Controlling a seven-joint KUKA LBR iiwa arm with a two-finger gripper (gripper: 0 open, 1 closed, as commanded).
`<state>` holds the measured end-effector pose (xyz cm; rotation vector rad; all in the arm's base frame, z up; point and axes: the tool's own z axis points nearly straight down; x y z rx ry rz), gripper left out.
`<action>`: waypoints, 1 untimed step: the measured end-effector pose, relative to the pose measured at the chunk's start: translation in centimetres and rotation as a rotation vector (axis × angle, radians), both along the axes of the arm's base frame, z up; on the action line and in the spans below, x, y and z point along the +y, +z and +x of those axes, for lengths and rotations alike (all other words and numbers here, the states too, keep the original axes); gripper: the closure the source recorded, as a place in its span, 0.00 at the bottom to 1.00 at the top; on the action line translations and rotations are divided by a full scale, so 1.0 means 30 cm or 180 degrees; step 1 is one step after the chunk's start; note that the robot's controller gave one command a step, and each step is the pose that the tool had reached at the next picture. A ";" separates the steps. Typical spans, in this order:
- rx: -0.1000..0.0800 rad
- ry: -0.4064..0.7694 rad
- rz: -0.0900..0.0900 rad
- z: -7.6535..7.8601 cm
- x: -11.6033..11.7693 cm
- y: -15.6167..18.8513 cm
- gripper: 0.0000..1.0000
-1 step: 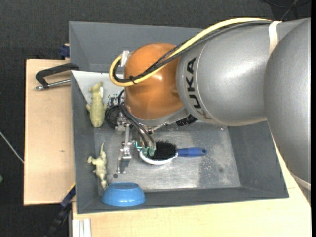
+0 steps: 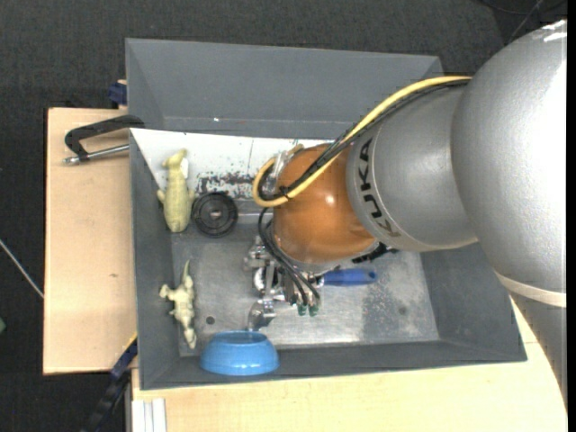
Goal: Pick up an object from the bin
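My gripper (image 2: 268,292) hangs low over the bin's floor near the middle, under the orange wrist cover. Just below it, against the front wall, a blue bowl (image 2: 238,355) lies with its rim at the fingertips. A blue pen-like thing (image 2: 349,277) pokes out from under the wrist cover to the gripper's right. To its left, a small yellow toy dinosaur (image 2: 183,303) lies on the floor. The gripper holds the blue bowl by its rim.
A black round cap-like thing (image 2: 214,213) and a larger yellow toy animal (image 2: 175,196) sit at the back left. The arm covers the bin's right half from above. Bare floor shows at the front right.
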<state>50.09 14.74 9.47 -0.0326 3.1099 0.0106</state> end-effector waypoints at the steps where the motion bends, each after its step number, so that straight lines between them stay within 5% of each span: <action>1: 0.0051 0.0040 -0.0007 0.069 -0.208 -0.070 0.00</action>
